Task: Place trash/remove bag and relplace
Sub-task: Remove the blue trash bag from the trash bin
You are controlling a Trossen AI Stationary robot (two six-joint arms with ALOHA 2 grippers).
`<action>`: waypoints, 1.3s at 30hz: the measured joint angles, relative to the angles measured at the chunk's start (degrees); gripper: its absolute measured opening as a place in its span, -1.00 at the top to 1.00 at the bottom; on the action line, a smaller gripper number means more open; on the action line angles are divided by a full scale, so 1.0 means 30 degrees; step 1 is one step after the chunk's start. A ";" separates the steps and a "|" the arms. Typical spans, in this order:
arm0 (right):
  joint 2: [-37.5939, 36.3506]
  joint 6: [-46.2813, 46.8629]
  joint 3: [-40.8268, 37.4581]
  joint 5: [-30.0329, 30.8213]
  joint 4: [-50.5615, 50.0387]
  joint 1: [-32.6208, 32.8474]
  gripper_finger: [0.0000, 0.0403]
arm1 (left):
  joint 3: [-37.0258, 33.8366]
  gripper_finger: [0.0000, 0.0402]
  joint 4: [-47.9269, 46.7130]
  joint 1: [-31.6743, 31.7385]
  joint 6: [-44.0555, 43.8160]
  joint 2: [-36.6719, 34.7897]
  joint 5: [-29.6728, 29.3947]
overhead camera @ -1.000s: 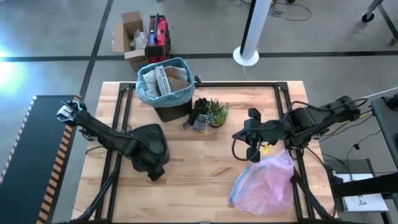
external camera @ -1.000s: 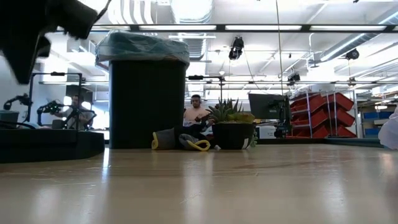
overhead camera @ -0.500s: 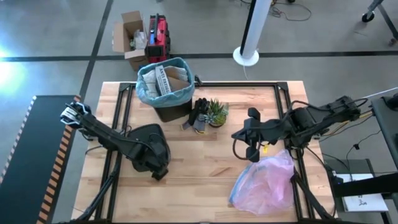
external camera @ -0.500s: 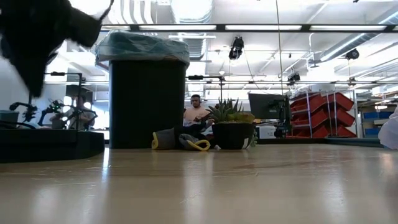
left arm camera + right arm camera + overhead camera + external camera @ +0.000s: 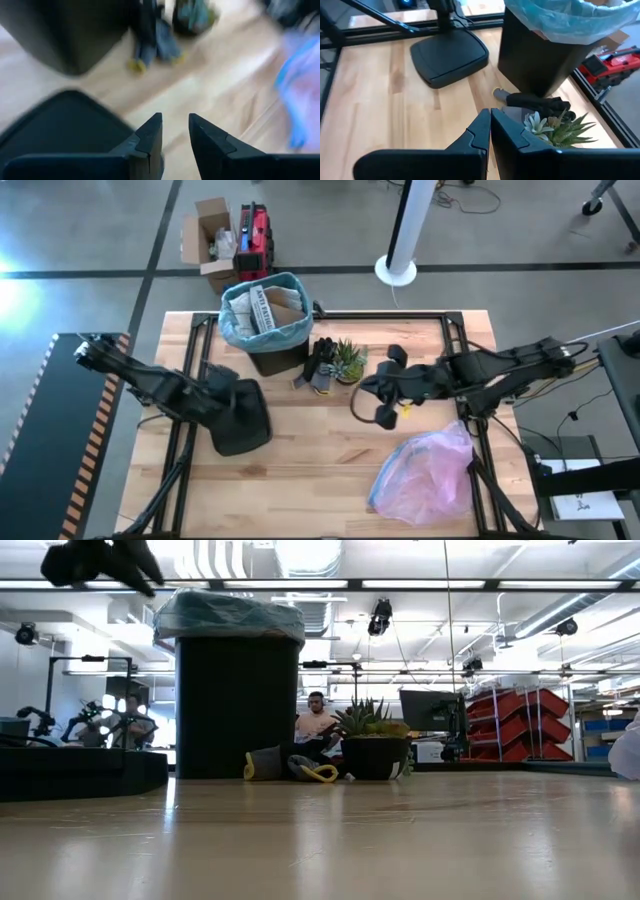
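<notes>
A black bin [image 5: 272, 355] stands at the table's far left, lined with the light blue bag [image 5: 238, 328], whose rim is folded over the bin's edge. Trash of white and brown paper [image 5: 262, 308] lies inside it. My left gripper [image 5: 175, 120] hangs raised above a flat black lid [image 5: 243, 420] left of centre. Its fingers stand slightly apart with nothing between them. My right gripper [image 5: 490, 112] is shut and empty, in the air over mid-table [image 5: 378, 402], just right of the small plant [image 5: 348, 360].
Dark gloves with yellow tips [image 5: 319, 367] lie between the bin and the plant. A pinkish translucent bag [image 5: 425, 475] lies at the near right. Black frame rails [image 5: 190, 355] run along the table's sides. Bare wood lies between the lid and the pink bag.
My left gripper has risen and drawn back from the lid's near side toward the table's far edge, tipping up and rolling as it went. My right gripper has moved toward the table's left, closer to the plant, and stays shut.
</notes>
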 joint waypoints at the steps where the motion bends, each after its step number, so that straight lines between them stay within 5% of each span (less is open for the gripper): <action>1: 0.0261 0.0000 0.0000 0.0001 0.0108 -0.0165 1.00 | 0.0000 0.58 0.0005 0.0000 -0.0062 -0.0574 -0.0650; 10: 0.2312 0.0004 -0.0007 -0.0040 0.1423 -0.1277 1.00 | 0.1211 0.57 0.0388 0.1341 0.0688 -0.3887 -0.6695; 18: 0.2906 0.0014 -0.0007 -0.0179 0.2366 -0.1867 1.00 | 0.6014 0.61 -0.1409 0.5856 0.5848 -0.3210 -0.6892; 26: 0.2906 -0.0204 -0.0007 -0.0172 0.3153 -0.2018 1.00 | 0.8881 0.63 -0.2675 1.5605 1.0950 -0.1651 -0.1325; 32: 0.2906 0.0008 0.0000 -0.0187 0.3339 -0.2018 1.00 | 0.9391 0.63 -0.1859 2.4034 1.4621 0.0487 0.6809; 35: 0.2906 0.0172 0.0000 -0.0186 0.3325 -0.1984 1.00 | 0.9360 0.63 -0.0622 2.6296 1.5563 0.1786 0.9530; 39: 0.2910 0.0686 -0.0007 -0.0177 0.3305 -0.1901 1.00 | 0.9406 0.63 0.0019 2.7431 1.6442 0.3172 0.9853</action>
